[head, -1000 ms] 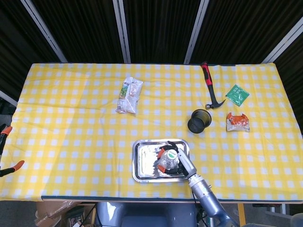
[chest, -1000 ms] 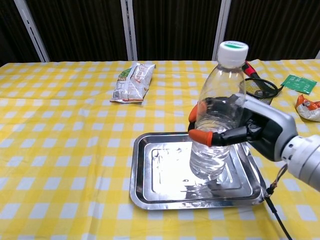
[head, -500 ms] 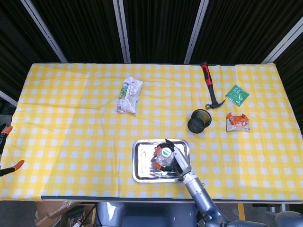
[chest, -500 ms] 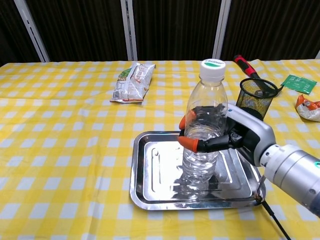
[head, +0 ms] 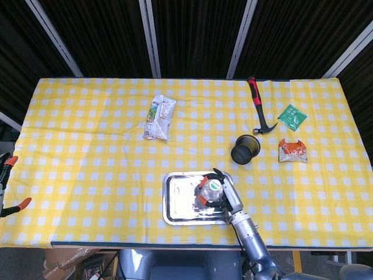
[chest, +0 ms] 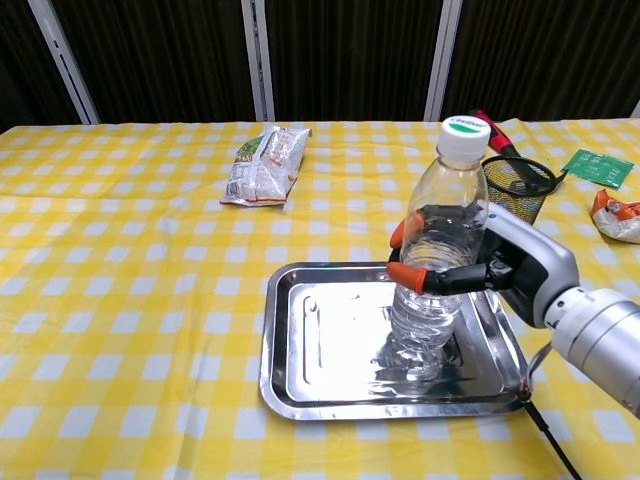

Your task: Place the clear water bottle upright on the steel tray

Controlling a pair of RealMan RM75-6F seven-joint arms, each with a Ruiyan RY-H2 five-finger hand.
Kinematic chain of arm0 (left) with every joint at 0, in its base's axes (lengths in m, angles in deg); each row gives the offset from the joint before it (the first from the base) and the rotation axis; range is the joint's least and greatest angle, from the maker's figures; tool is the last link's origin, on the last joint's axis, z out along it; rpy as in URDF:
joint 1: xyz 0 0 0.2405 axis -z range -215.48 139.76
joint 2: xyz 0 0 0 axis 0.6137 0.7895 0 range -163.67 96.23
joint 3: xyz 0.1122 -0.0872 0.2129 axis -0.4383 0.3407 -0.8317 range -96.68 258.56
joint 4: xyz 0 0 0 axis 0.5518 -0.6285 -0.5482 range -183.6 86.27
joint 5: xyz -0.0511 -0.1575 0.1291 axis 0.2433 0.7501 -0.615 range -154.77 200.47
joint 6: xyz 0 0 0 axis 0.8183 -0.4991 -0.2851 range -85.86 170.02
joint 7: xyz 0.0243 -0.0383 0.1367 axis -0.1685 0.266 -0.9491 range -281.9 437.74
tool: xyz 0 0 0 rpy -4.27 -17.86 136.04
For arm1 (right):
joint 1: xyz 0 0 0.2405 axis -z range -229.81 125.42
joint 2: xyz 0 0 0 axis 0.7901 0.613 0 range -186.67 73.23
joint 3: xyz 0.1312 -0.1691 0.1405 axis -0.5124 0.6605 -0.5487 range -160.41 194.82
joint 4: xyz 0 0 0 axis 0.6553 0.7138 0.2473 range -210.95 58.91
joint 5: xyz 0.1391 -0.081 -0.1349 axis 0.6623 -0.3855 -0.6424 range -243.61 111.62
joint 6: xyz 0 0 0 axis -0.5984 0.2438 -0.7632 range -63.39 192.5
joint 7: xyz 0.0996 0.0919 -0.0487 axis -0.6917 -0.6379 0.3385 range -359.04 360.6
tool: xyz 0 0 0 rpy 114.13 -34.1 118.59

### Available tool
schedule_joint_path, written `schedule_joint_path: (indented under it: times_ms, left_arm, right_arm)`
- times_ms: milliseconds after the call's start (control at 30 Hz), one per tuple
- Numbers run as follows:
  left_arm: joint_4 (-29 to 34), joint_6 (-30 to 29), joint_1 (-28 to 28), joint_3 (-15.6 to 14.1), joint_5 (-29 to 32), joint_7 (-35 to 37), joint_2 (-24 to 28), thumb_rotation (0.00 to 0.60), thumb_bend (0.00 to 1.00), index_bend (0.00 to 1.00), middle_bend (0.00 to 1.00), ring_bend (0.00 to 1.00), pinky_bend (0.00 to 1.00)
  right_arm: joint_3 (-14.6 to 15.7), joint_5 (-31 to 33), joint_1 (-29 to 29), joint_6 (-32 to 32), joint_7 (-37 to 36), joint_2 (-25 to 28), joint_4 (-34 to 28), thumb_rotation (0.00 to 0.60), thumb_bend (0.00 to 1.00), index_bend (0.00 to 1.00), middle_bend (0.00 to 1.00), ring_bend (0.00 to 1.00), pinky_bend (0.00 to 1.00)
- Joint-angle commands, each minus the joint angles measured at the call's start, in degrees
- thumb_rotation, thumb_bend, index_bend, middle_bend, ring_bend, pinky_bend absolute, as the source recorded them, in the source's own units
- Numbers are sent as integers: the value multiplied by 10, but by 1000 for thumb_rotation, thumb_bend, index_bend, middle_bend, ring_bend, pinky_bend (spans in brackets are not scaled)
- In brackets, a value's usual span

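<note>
A: Starting at the left, what is sitting on the table (chest: 120,300)?

B: A snack bag (chest: 265,163) is lying at about ten o'clock from the tray (chest: 300,390), well apart from it. The left hand is showing only at the left edge of the head view.

A: And on the tray itself, what is changing?

B: Half a second ago the bottle (chest: 437,250) was held nearer the tray's middle; now it is held toward the three o'clock side. A second ago it was higher in the chest view, with its base looking just clear of the steel. Now the base is looking a little above the tray floor and the bottle is held close to upright, white cap (chest: 463,133) on top.

A: So the placing is nearly done?

B: I am judging so. The bottle is just over the tray and upright; what is remaining is the lowering and release.

A: How is the hand sitting against it?

B: The right hand (chest: 500,268) is coming in from three o'clock and gripping the bottle around its middle, orange fingertips (chest: 408,277) wrapping the front face. The head view is showing the same grasp (head: 224,198).

A: Further right?

B: A mesh cup (chest: 518,183) is standing at one o'clock from the bottle, with a hammer (head: 259,107), a green packet (chest: 598,167) and an orange-edged wrapper (chest: 618,216) beyond.
</note>
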Motion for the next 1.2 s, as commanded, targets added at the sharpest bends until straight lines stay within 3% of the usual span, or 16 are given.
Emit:
schedule_joint_path:
  times_ms: [33,100,200,367,467,633,767,1000,1200]
  left_arm:
    - [0,1,0,0,0,-1,-1,600,190,46,0,0,0]
    - [0,1,0,0,0,-3,-1,600,190,46,0,0,0]
    - [0,1,1,0,1,-5,-2,600,190,47,0,0,0]
    - [1,2,1,-1,1,-6,-2,600,190,46,0,0,0]
    - [1,1,1,-1,0,-6,-2,600,190,47,0,0,0]
    - [1,-4,-1,0,-1,-2,0,600,190,46,0,0,0]
    - [1,-5,-2,-1,-3,0,0,600,190,46,0,0,0]
    - [0,-2,0,-1,-1,-3,-1,600,190,47,0,0,0]
    - [0,0,1,-1,0,-6,-2,600,190,47,0,0,0]
  right_arm:
    - [2,-1,-1,5,0,2,0,600,823,793,617,240,0]
    - [5,-1,-2,11,2,5,0,600,768,770,617,226,0]
    - [11,-4,-4,18,9,9,-1,600,604,715,601,183,0]
    - [19,-5,-7,31,15,16,-7,600,303,452,426,18,0]
    - [24,-4,-12,50,11,27,-15,600,205,308,324,0,0]
    - [27,-1,-19,75,-6,43,-27,600,166,145,164,0,0]
    - [31,4,-24,92,-9,53,-30,600,149,69,97,0,0]
    - [37,3,-24,106,-14,87,-44,600,147,13,60,0,0]
    - [35,2,-1,77,-30,171,-68,600,146,11,57,0,0]
